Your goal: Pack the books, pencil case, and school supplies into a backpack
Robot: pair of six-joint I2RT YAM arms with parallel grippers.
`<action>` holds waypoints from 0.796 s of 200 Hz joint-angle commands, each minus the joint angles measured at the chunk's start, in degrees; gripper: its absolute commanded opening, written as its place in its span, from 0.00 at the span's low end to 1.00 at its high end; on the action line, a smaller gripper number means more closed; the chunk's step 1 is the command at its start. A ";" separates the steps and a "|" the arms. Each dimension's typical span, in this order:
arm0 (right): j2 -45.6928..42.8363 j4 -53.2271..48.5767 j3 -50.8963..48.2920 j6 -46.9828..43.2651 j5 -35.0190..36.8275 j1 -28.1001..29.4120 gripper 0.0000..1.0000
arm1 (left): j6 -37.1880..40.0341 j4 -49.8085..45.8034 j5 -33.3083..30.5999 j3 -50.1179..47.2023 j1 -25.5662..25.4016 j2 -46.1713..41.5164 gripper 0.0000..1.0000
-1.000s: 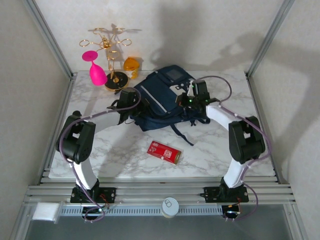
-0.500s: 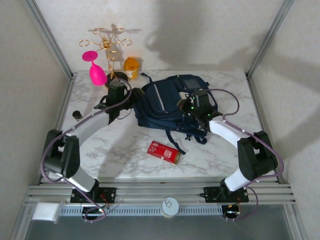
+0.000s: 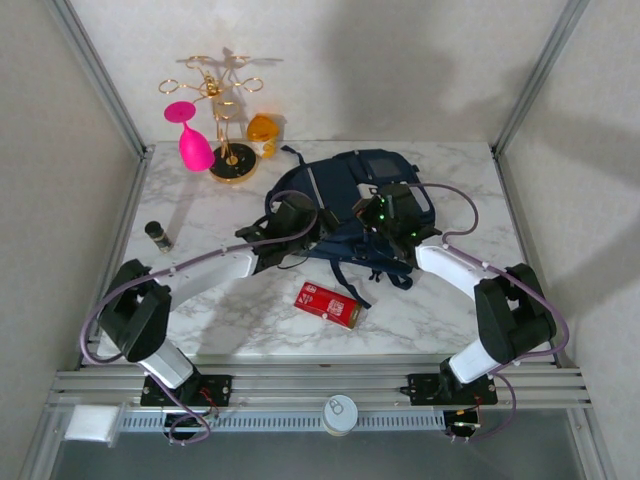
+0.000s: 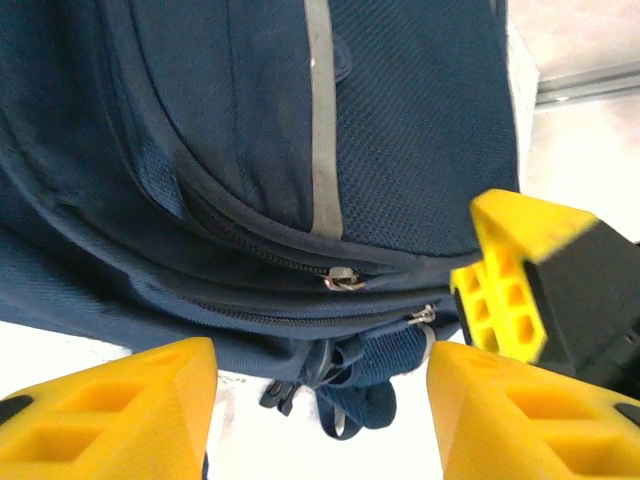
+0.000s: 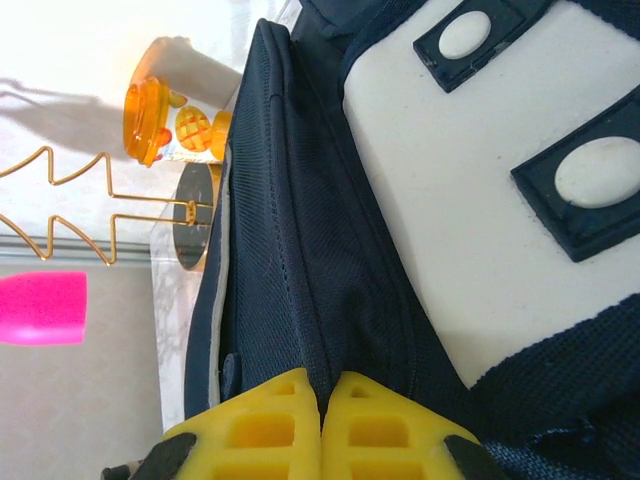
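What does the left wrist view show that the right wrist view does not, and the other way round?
Left wrist view: two zipper pulls and dangling straps at the edge of the backpack, with the open left gripper in front of them. Right wrist view: the bag's white patches, an orange cup, a gold wire rack, a pink glass, and the shut right gripper. Shared: the navy fabric of the backpack.

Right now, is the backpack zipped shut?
Shut, where visible: the backpack shows two zipper pulls on closed tracks; elsewhere I cannot tell.
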 commanded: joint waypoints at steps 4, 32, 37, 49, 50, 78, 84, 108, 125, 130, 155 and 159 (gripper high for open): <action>-3.81 8.02 -0.44 1.89 -0.16 1.12 0.00 | -4.16 0.43 -4.99 4.54 -0.96 3.61 0.53; -3.59 7.91 -0.14 2.07 -0.40 1.18 0.00 | -2.96 -4.65 -7.87 9.31 -2.16 7.44 0.48; -3.53 8.04 -0.21 2.11 -0.43 1.21 0.00 | -2.83 -4.79 -7.76 9.55 -2.16 7.83 0.48; -3.53 8.37 -0.51 2.24 -0.40 1.19 0.00 | -3.12 -4.79 -8.21 9.58 -2.34 8.29 0.48; -3.49 8.38 -0.54 2.24 -0.42 1.19 0.00 | -3.14 -4.70 -8.22 9.58 -2.34 8.31 0.48; -3.72 8.66 -0.91 2.32 0.34 1.20 0.00 | -3.38 -5.47 -8.00 11.75 -3.58 10.09 0.48; -3.87 8.72 -1.00 2.32 0.43 1.24 0.00 | -3.34 -6.11 -8.33 12.23 -3.94 10.37 0.48; -4.07 8.87 -1.09 2.33 0.95 1.21 0.00 | -4.17 -6.81 -9.09 12.01 -4.69 10.96 0.49; -3.98 8.91 -0.85 2.33 0.97 1.18 0.00 | -4.48 -6.87 -10.26 11.52 -5.06 11.05 0.49; -3.91 8.92 -0.83 2.30 0.88 1.21 0.00 | -4.49 -6.82 -10.55 11.52 -5.06 11.21 0.49; -3.71 9.19 -1.00 2.59 0.89 1.19 0.00 | -4.00 -7.47 -10.27 13.27 -5.19 13.01 0.49; -3.68 9.19 -1.00 2.67 0.91 1.26 0.00 | -3.96 -7.65 -10.25 13.58 -5.28 13.22 0.49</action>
